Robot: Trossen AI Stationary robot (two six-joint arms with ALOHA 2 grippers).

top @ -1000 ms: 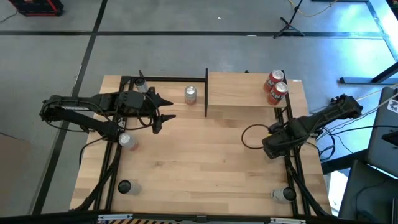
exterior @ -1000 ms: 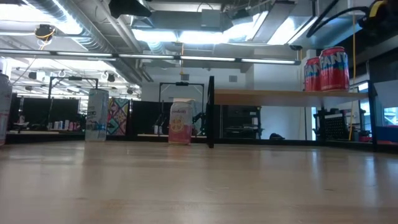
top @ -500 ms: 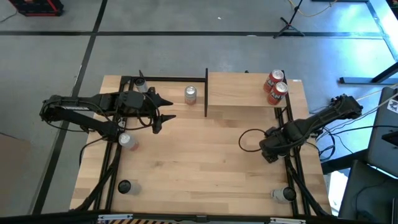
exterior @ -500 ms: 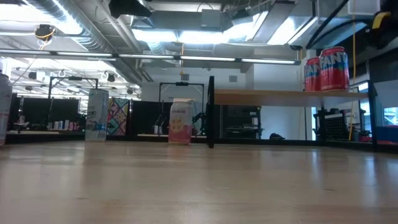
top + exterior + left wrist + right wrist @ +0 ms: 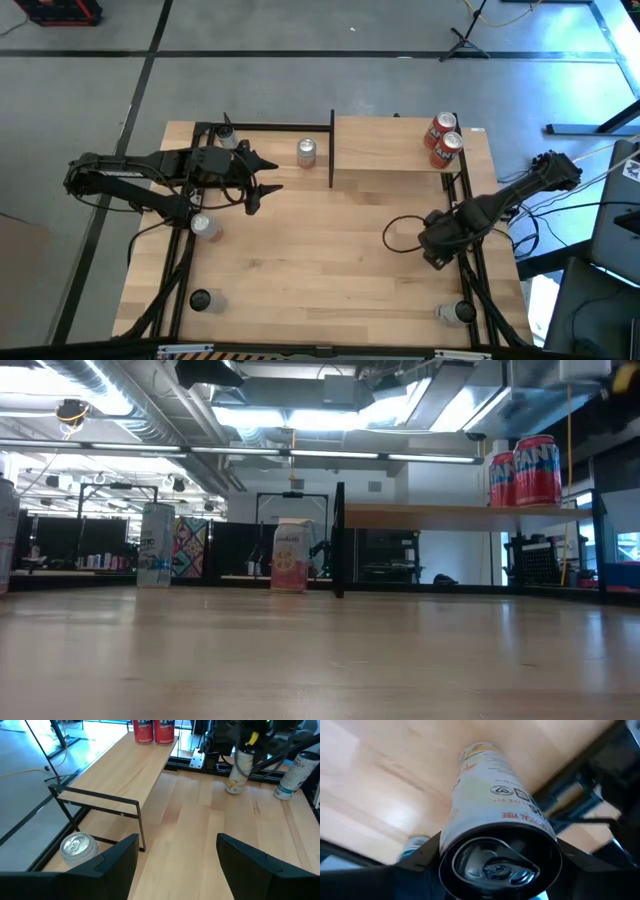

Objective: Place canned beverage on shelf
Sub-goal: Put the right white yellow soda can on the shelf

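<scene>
The shelf (image 5: 390,143) stands at the table's far right, a pale wood panel on black posts, with two red cans (image 5: 445,138) on it. On the table's right side stands a pale canned beverage (image 5: 234,776). My right gripper (image 5: 500,865) comes down over its top, one finger on each side. My left gripper (image 5: 177,855) hangs open over the table's left half, with nothing between its fingers. A silver can (image 5: 306,152) stands on the table just left of the shelf. My right gripper has the pale can by its upper end, just under the rim (image 5: 451,837). One finger (image 5: 426,857) lies against each side. The fingers come from above, pointing steeply down. The can stands upright with its base (image 5: 476,747) on the table.
More cans stand on the table: one at the far left (image 5: 228,136), one under the left arm (image 5: 205,227), one near left (image 5: 200,300) and one near right (image 5: 456,312). Black frame rails (image 5: 478,275) run along both table sides. A cable loop (image 5: 400,235) lies beside the right hand.
My right hand has turned a little about its own axis where it stands over the pale can, and its cable loop has shifted with it.
</scene>
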